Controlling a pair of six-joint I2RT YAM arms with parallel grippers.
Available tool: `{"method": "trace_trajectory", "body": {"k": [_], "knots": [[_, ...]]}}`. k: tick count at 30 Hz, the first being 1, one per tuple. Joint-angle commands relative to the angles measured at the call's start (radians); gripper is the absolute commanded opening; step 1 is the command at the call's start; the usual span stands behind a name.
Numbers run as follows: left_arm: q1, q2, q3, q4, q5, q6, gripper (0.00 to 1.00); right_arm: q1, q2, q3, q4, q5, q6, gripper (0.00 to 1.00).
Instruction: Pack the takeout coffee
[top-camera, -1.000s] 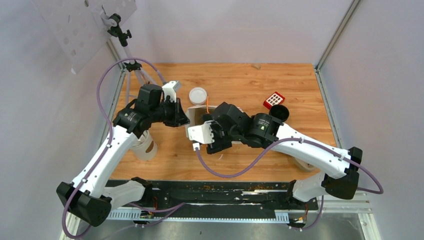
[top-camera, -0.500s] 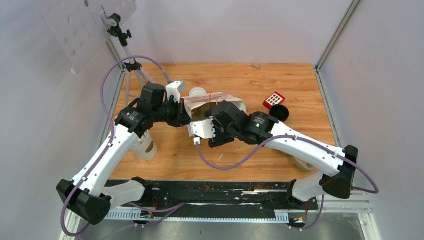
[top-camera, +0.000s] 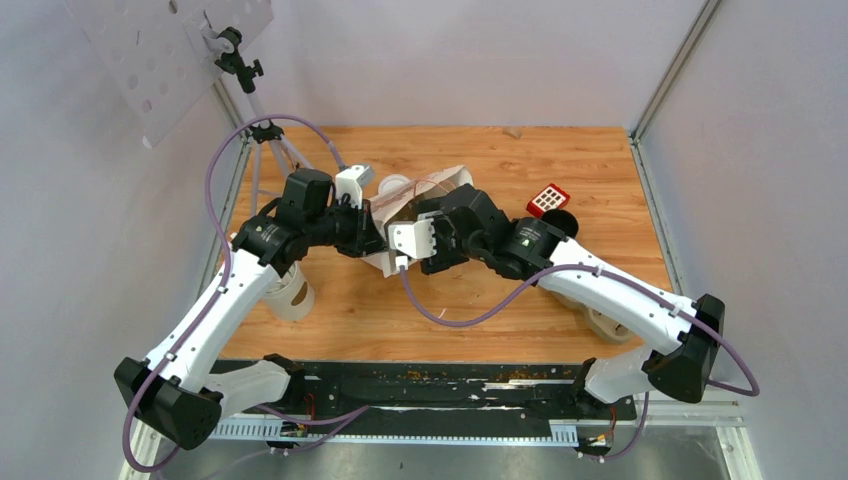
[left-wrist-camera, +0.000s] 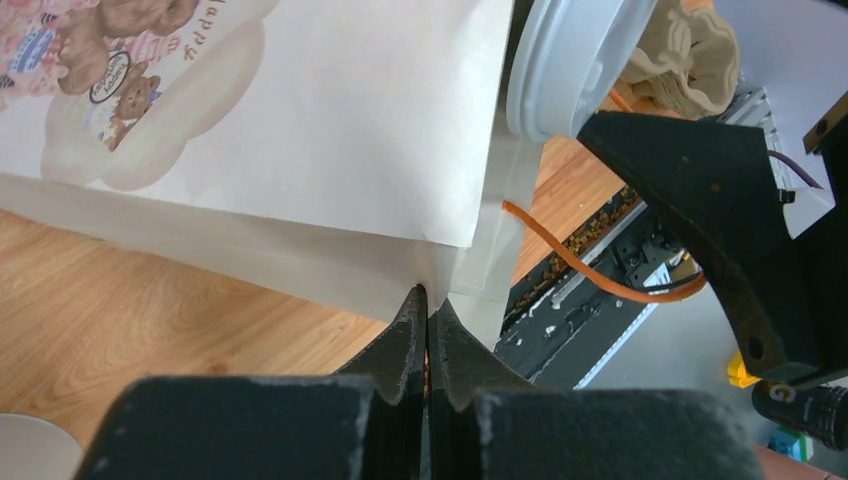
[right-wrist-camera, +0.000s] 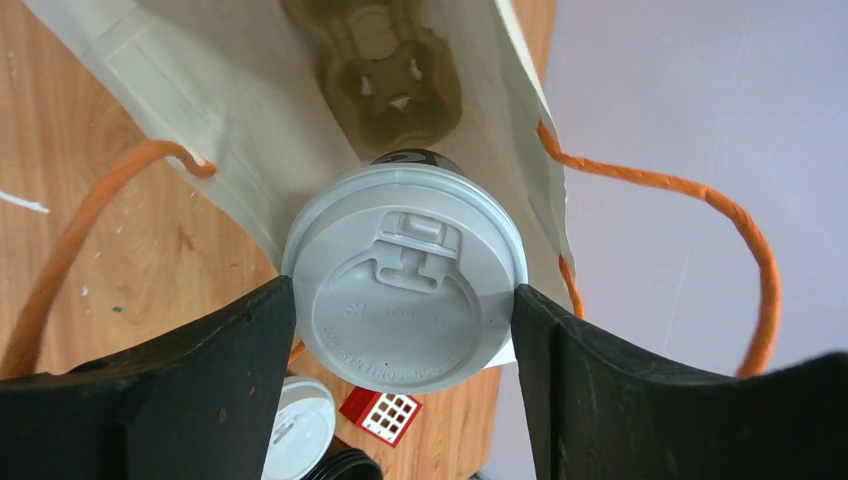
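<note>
The cup (right-wrist-camera: 402, 285), clamped across its lid by the right pincer (right-wrist-camera: 403, 315) at the bag (left-wrist-camera: 300, 120) mouth, is to be lined up with the carrier (right-wrist-camera: 388, 80) inside while the bag edge is pinched taut by the left pincer (left-wrist-camera: 428, 302).

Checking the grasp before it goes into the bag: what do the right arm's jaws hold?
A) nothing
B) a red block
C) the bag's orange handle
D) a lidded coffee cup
D: the right gripper has its jaws pressed on both sides of the lidded coffee cup, at the mouth of the paper bag.
</note>
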Motion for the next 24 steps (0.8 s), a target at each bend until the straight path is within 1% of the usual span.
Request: {"method": "trace_trajectory", "body": {"k": [1, 6, 8, 11, 15, 19, 22, 24], "knots": [[-0.009, 0.003, 0.029, -0.006, 0.036, 0.024, 0.02, -0.040, -0.063, -0.040, 0.142, -0.096, -0.086, 0.67], [-0.014, 0.026, 0.054, -0.014, 0.041, 0.028, 0.02, -0.081, -0.072, -0.077, 0.166, -0.197, -0.109, 0.68], [-0.015, 0.032, 0.063, -0.014, 0.046, 0.025, 0.03, -0.089, -0.076, -0.099, 0.169, -0.215, -0.120, 0.68], [-0.016, 0.046, 0.071, 0.003, 0.074, 0.010, 0.03, -0.088, -0.089, -0.092, 0.119, -0.240, -0.137, 0.68], [-0.019, 0.075, 0.086, 0.059, 0.125, -0.031, 0.03, -0.074, -0.125, -0.052, 0.017, -0.240, -0.131, 0.68], [-0.027, 0.104, 0.116, 0.079, 0.154, -0.041, 0.02, -0.070, -0.170, -0.007, -0.081, -0.238, -0.121, 0.68], [-0.029, 0.110, 0.116, 0.112, 0.197, -0.058, 0.00, -0.070, -0.200, -0.015, -0.097, -0.234, -0.150, 0.70], [-0.033, 0.110, 0.112, 0.124, 0.214, -0.067, 0.00, -0.083, -0.211, -0.039, -0.065, -0.236, -0.170, 0.70]]}}
